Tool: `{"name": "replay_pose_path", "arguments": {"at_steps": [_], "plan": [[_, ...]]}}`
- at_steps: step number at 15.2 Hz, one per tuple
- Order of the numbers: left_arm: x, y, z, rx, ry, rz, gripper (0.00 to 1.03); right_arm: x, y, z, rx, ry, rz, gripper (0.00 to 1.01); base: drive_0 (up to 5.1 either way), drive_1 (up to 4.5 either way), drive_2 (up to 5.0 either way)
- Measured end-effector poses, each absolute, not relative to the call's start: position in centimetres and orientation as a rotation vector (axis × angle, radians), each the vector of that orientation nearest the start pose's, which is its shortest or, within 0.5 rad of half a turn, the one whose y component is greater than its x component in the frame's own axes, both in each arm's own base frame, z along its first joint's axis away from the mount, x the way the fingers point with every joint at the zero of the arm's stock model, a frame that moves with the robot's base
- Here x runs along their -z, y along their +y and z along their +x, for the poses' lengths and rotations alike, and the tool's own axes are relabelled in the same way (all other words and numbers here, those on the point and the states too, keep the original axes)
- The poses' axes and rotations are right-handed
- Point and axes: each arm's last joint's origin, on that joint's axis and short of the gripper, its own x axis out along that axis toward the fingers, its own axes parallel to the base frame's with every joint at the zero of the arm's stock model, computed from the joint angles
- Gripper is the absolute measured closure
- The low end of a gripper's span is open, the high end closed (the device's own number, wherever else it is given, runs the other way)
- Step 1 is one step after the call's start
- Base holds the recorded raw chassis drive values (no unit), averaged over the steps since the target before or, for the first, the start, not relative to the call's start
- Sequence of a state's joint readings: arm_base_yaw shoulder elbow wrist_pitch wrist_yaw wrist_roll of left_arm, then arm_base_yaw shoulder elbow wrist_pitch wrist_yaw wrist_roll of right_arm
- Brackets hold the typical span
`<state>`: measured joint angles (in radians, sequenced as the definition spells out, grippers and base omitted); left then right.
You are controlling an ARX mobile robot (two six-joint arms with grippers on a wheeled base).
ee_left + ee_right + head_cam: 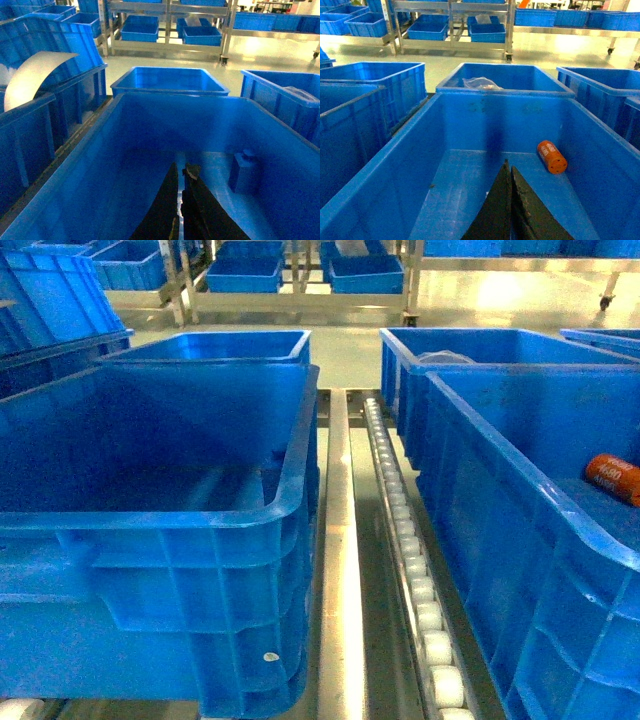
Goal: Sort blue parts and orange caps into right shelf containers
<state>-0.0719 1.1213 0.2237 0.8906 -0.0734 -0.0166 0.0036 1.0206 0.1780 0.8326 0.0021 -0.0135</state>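
My right gripper (509, 200) is held level at the right crate (395, 165), fingers pressed together with nothing between them, so it is clenched on air. I judge it sits here because this crate is where the caps belong. 1 orange cap (551, 156) lies on its side on the crate floor near the right wall, ahead and to the right of my fingertips and apart from them; from the head camera the same cap (612, 478) shows against the far right inner wall. My left gripper (181, 205) is held level at the left crate (75, 165) in the same way, its 2 fingers nearly shut with only a thin slit between them, and I see nothing gripped. A blue part (243, 172), a small blocky piece almost the colour of the floor, stands near that crate's right wall, off to the right of my fingers and not touching them. Between the 2 crates runs a roller rail (410, 570). Behind the right crate another crate holds a clear plastic bag (481, 83). I judge at least 1 cap is already sorted; whether the blue part is in its final place I cannot tell.
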Motion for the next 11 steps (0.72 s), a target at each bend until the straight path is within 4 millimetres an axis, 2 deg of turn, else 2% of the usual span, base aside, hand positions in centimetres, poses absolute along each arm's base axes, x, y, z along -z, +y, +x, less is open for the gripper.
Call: {"name": "replay_pose_path", "arguments": {"at_steps": [2,5,6,7,11], "plan": [[-17.9,0.1,18.2,-0.014,0.015,-0.015,1.01,-17.8,0.1,17.0,-0.001,0.014,-0.014,1.0,0.0,0.0,0.0],[-17.4,0.0,16.0,0.0,0.011,-0.015,1.01,-17.2,0.0,15.1,-0.001,-0.008,-0.013,1.0,0.0,0.0,0.0],[-16.7,0.0,15.4,0.0,-0.01,-0.015,1.01,-16.4,0.0,14.7,-0.002,0.013,-0.013,1.0,0.0,0.0,0.0],[-15.9,0.0,14.9,0.0,0.041,-0.015,1.01,-16.2,0.0,14.3,-0.002,0.027,-0.012,1.0,0.0,0.0,0.0],[-16.7,0.0,13.3,0.0,0.002,-0.015,1.01,-17.0,0.0,12.8,-0.002,-0.011,-0.011,1.0,0.0,0.0,0.0]]}}
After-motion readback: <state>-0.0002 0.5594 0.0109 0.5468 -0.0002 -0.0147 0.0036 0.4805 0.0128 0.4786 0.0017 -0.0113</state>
